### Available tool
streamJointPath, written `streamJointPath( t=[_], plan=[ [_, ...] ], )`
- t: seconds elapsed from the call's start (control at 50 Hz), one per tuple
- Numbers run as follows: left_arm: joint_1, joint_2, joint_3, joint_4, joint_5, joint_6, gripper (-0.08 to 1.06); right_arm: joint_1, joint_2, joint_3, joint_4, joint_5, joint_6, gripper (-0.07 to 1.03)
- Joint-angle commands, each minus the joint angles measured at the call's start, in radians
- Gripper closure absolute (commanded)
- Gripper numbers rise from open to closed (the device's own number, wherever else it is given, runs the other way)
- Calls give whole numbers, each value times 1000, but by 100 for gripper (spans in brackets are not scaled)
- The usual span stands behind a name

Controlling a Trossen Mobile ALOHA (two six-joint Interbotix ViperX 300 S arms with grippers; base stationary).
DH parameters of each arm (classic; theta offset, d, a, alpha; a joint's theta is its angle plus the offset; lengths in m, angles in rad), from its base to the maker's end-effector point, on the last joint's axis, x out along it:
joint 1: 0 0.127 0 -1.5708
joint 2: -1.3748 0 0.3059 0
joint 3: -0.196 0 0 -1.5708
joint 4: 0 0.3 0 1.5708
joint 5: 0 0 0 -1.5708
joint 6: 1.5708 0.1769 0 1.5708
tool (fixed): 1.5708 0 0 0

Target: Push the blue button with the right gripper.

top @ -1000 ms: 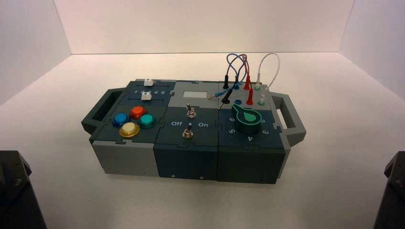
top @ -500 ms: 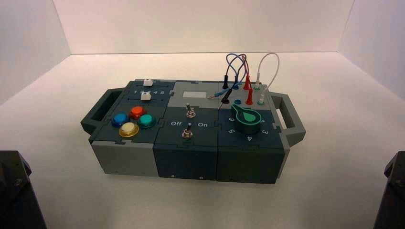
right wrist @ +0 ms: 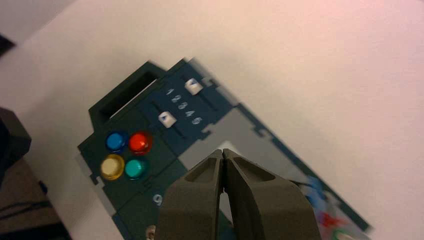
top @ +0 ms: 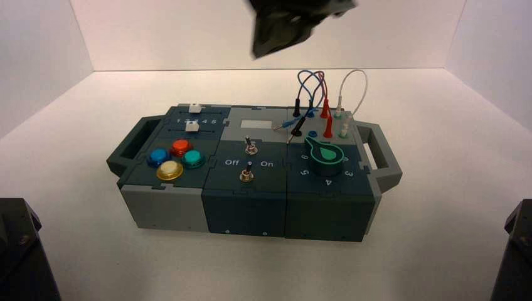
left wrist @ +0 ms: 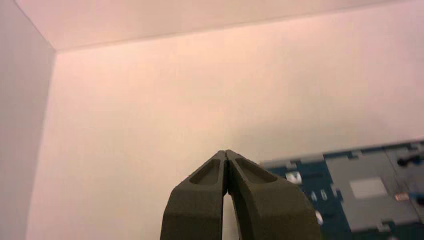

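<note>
The blue button [top: 157,157] sits at the box's left front, in a cluster with the red [top: 180,147], teal [top: 192,158] and yellow [top: 169,170] buttons. My right gripper [top: 266,44] hangs high over the back of the box, well above and to the right of the buttons. In the right wrist view its fingers [right wrist: 222,151] are shut on nothing, and the blue button [right wrist: 116,141] lies apart from the tips, beside the red one [right wrist: 140,142]. My left gripper [left wrist: 226,151] is shut and empty, off the box's left side.
The box [top: 169,207] also bears two white sliders [top: 192,126], two toggle switches [top: 250,148], a green knob [top: 326,157] and looped wires [top: 320,94] at the right back. Black arm bases [top: 19,251] stand at both front corners.
My right gripper has come into the high view at the top, above the back of the box; it was out of view before. The box has not moved.
</note>
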Motion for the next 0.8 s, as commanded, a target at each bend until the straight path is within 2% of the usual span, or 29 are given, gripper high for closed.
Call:
streamJointPath(
  t=[0.02, 0.3, 0.52, 0.66, 0.8],
  plan=[
    [-9, -3, -48, -11, 60, -3, 101, 55, 61, -78, 6, 12, 2, 99],
    [-9, -26, -60, -12, 253, -3, 101, 152, 193, -170, 34, 66, 2, 99],
    [-6, -25, -31, -3, 270, -3, 101, 209, 256, -225, 61, 91, 2, 99],
    [23, -21, -21, 3, 278, -5, 101, 245, 304, -275, 66, 121, 2, 99],
    [32, -20, -20, 3, 281, -3, 101, 253, 344, -302, 74, 137, 2, 99]
  ],
)
